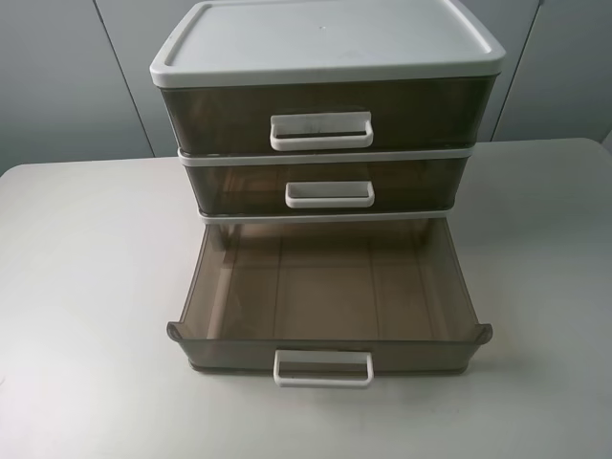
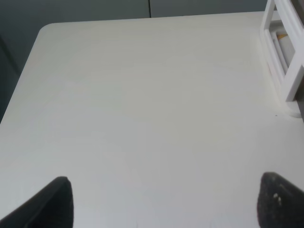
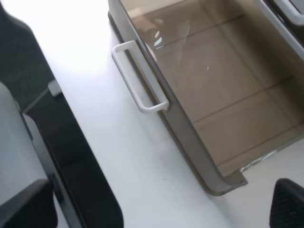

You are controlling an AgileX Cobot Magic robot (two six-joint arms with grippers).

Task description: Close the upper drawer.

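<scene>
The drawer cabinet (image 1: 325, 57) stands at the back middle of the white table (image 1: 86, 316) under a white lid. The upper drawer (image 1: 239, 186), the top smoky-brown one with a white loop handle (image 1: 330, 194), sits pushed in, flush with the frame. The lowest drawer (image 1: 325, 277) is pulled far out and empty; its handle (image 1: 323, 368) points to the front. The right wrist view shows this open drawer (image 3: 213, 85) and its handle (image 3: 137, 78). My left gripper (image 2: 171, 204) is open over bare table. My right gripper (image 3: 156, 209) is open in front of the open drawer. Neither gripper shows in the exterior view.
The top drawer (image 1: 220, 115) under the lid is shut. In the left wrist view a white frame part (image 2: 285, 52) stands at the table's edge region. In the right wrist view a dark structure (image 3: 61, 133) lies beyond the table's front edge.
</scene>
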